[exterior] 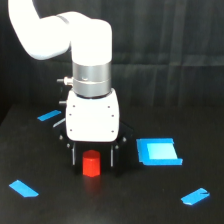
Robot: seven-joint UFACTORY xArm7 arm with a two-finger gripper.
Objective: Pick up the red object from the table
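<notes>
The red object [91,165] is a small red-orange upright block standing on the black table [125,205], in the lower middle of the exterior view. My gripper [94,167] hangs straight down from the white arm, and its two dark fingers [75,156] stand on either side of the block. A narrow gap shows between the block and each finger, so the gripper is open around the block and not touching it. The fingertips reach down to about the block's lower half.
A blue square patch [158,151] lies on the table just to the exterior view's right of the gripper. Blue tape strips lie at the back left [48,115], front left [23,188] and front right [195,196].
</notes>
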